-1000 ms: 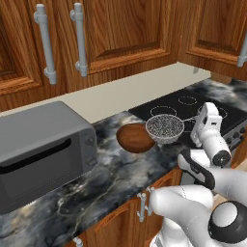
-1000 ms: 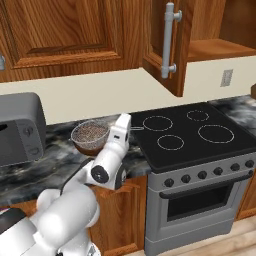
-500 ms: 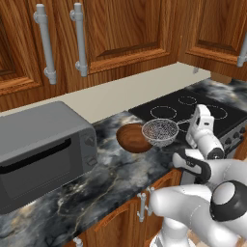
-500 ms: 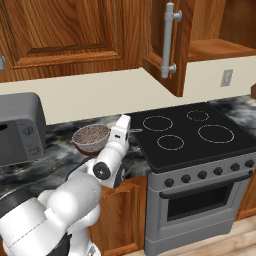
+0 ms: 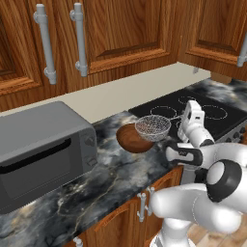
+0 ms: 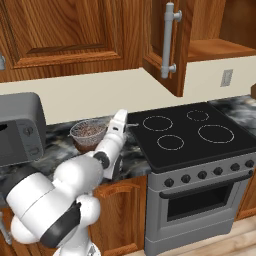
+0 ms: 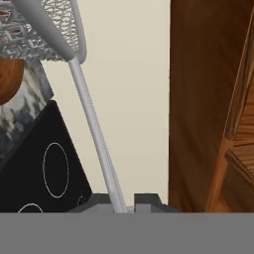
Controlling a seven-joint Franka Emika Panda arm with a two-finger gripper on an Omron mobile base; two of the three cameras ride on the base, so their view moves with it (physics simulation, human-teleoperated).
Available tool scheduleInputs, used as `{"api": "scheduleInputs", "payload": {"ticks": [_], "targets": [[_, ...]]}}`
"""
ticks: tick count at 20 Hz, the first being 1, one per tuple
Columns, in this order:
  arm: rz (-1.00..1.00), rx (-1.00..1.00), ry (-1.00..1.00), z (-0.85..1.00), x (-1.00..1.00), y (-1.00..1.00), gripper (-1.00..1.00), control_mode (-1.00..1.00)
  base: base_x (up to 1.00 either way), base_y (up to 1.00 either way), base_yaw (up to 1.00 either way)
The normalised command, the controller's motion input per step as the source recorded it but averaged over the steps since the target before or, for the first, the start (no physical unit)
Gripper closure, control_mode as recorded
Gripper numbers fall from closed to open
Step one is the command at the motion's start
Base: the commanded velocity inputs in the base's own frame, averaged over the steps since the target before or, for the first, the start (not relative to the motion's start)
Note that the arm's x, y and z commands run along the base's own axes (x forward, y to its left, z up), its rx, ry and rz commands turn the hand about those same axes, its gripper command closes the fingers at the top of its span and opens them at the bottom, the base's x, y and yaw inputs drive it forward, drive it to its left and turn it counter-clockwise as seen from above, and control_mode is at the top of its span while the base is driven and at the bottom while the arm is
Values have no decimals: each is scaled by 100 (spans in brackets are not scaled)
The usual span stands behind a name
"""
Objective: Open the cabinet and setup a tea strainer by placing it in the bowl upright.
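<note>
My gripper is shut on the end of the tea strainer's long thin handle. The strainer's silver mesh basket is level, open side up, over the right part of the dark wooden bowl on the marble counter. From the other side the basket covers most of the bowl; whether they touch I cannot tell. My gripper is right of the bowl, at the stove's near-left corner. One door of the cabinet stands open above the stove, its shelf showing.
A grey toaster oven stands on the counter left of the bowl. The black stovetop lies to the right. Closed wall-cabinet doors with bar handles hang above the counter. The open door juts out over the stove's back left.
The strainer has travelled left in my gripper, from beside the bowl to over it. The bowl and toaster oven have stayed put.
</note>
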Motion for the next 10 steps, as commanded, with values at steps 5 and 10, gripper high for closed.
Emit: {"api": "scheduleInputs", "payload": {"ticks": [5, 10], "targets": [[0, 1, -10, -33, 41, 0, 100, -100, 0, 0, 0], [-1, 0, -8, -52, 16, 6, 100, -100, 0, 0, 0]]}}
